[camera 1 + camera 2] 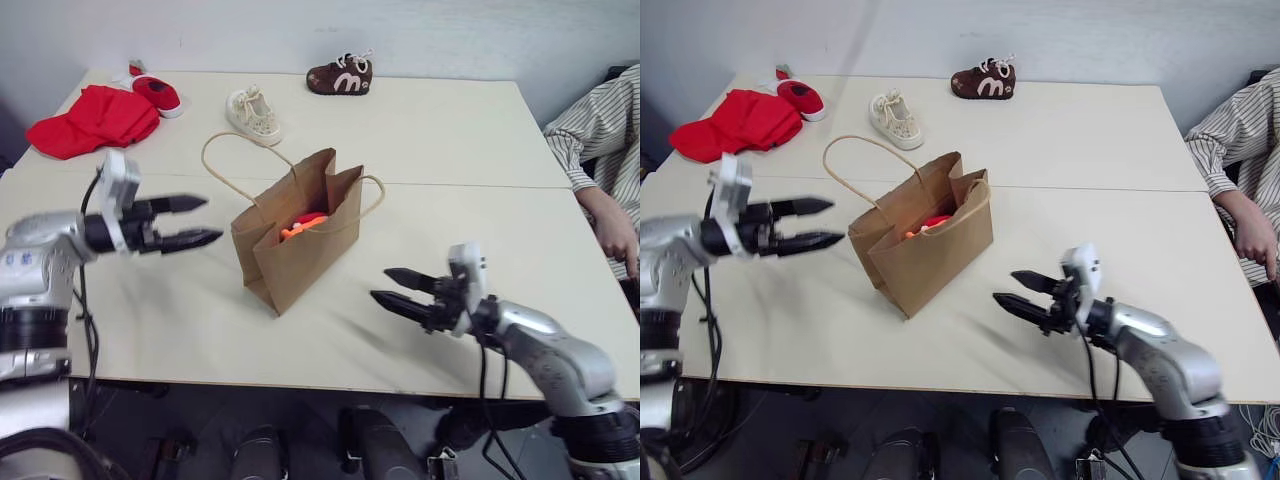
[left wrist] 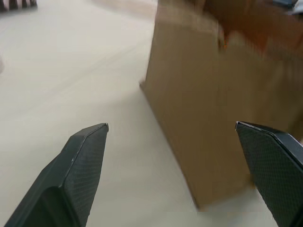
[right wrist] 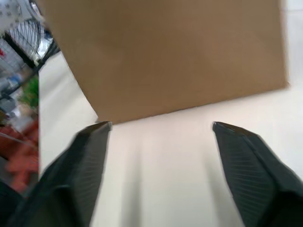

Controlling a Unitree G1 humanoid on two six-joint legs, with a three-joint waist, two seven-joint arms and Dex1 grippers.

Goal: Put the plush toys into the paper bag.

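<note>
A pale tabletop, split by a seam across its width, carries everything here. Near its middle, closer to the front edge than the back, a brown kraft paper bag stands upright with its mouth open, its sides creased and its thin tan cord handles looping out, one toward the back-left, one toward the right. Inside the mouth sits a bright orange plush toy, fuzzy, with a patch of red showing just above it; whether that red is the second toy cannot be told.

A seated person's striped sleeve and hand rest at the tabletop's right edge.

A crumpled red cloth lies at the back-left corner. Just beside it is a small red shoe; a cream shoe lies near the middle of the back half, and a brown shoe with white marking sits by the back edge.

The left gripper hangs over the tabletop on the bag's left, well off the paper, black fingers spread wide and holding nothing. The right gripper hovers near the front edge on the bag's right, pointing toward it, fingers parted and empty, clear of the bag.
</note>
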